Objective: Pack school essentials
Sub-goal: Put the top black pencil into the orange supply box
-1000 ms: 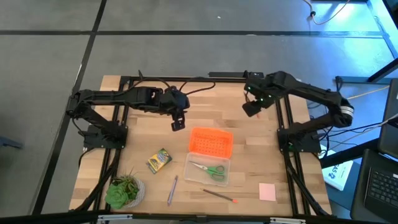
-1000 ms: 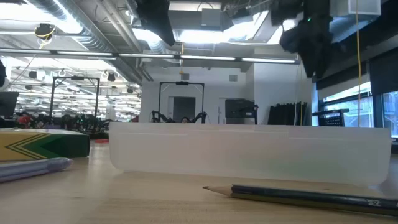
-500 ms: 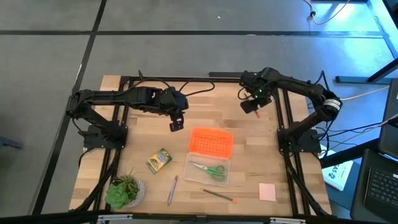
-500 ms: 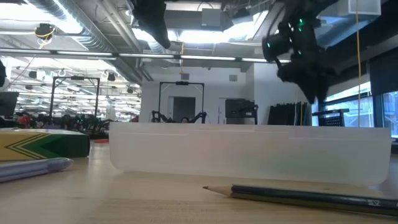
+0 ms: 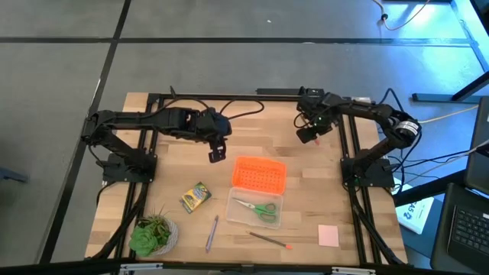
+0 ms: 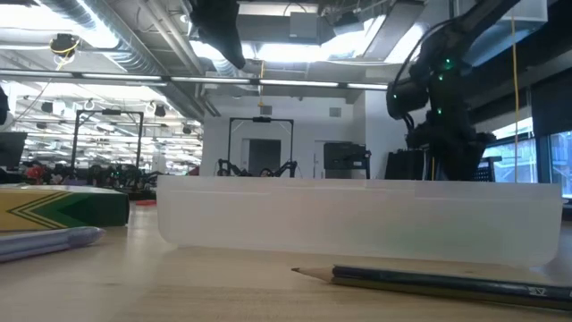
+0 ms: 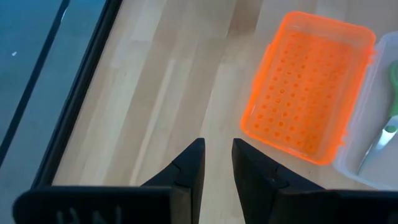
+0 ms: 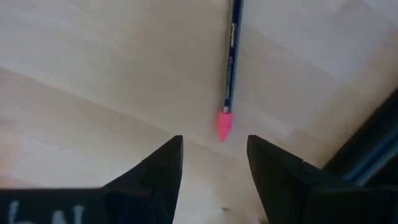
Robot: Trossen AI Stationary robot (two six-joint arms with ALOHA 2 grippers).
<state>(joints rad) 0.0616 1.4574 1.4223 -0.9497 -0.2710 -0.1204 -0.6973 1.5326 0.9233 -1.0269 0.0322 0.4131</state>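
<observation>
My right gripper [image 5: 307,136] hovers open over the table's far right part. In the right wrist view its fingers [image 8: 214,148] stand on either side of the pink-capped end [image 8: 224,126] of a blue pencil [image 8: 233,56] lying on the wood, without touching it. My left gripper [image 5: 219,153] hangs above the far middle with only a narrow gap between its fingers [image 7: 217,149], empty. The green-handled scissors [image 5: 258,207] lie in the clear case [image 5: 238,216]. The crayon box [image 5: 195,196], pen [image 5: 212,233], a second pencil [image 5: 266,239] and the pink note pad [image 5: 328,235] lie on the table.
The orange lid [image 5: 259,174] lies beside the clear case, toward the far edge. A small potted plant [image 5: 153,235] stands at the near left corner. Black frame rails [image 5: 350,153] run along the table's sides. In the low view the case wall [image 6: 357,219] fills the middle.
My right gripper has gone down toward the table at the far right, its arm folding in; it now hangs low over the pencil's pink end. My left gripper has kept still.
</observation>
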